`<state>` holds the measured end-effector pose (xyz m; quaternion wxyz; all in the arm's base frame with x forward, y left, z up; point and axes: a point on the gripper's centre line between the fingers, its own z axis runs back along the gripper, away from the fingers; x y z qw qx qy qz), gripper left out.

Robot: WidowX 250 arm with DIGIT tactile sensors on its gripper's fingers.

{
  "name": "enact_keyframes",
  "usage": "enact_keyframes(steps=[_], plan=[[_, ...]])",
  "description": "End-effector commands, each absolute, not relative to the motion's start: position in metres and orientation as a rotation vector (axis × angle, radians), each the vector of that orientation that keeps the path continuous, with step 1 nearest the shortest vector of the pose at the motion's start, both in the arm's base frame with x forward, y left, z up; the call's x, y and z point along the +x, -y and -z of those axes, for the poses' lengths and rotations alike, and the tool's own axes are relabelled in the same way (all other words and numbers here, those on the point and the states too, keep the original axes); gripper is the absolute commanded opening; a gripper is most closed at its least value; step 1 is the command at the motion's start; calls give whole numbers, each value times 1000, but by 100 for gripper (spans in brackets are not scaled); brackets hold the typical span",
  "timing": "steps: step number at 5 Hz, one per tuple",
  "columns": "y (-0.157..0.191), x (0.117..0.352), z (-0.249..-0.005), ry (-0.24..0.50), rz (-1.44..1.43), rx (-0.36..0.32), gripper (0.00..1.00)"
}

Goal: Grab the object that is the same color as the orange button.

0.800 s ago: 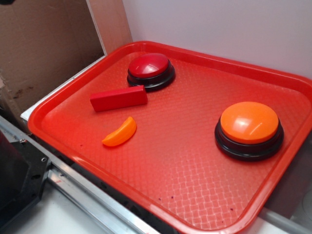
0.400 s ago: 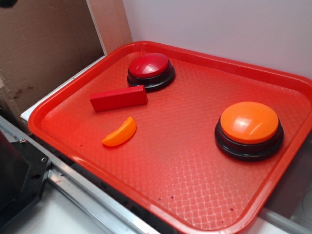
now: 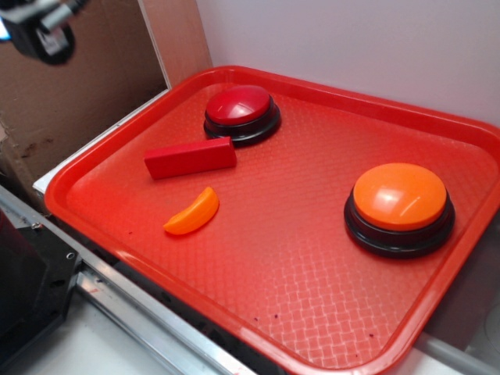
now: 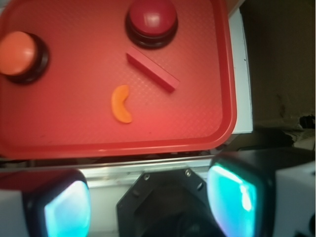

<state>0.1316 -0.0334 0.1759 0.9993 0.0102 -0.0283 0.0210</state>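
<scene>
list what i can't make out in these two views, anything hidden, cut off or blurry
- Tool, exterior view: blurred and cut by the top-left edge; open or shut cannot be told.
- Fingers, wrist view: out-of-focus teal pads cut by the bottom edge, tips hidden.
- Tray, exterior view: near and right rim cut by the frame.
- Orange button, wrist view: left side clipped by the frame edge.
- Orange wedge: its underside is hidden in both views.

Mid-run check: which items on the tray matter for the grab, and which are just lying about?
Job:
small glossy orange crescent wedge
large round orange domed button on a black base, the colour reference
gripper, open, high off the tray

Lying about:
red rectangular block
red domed button
</scene>
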Motion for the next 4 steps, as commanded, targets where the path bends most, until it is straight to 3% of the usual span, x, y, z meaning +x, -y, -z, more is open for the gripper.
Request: enact_keyframes(steps=[1, 4], plan=[[42, 154, -105, 138, 13, 50, 100], [67, 177, -38, 138, -26, 118, 100]])
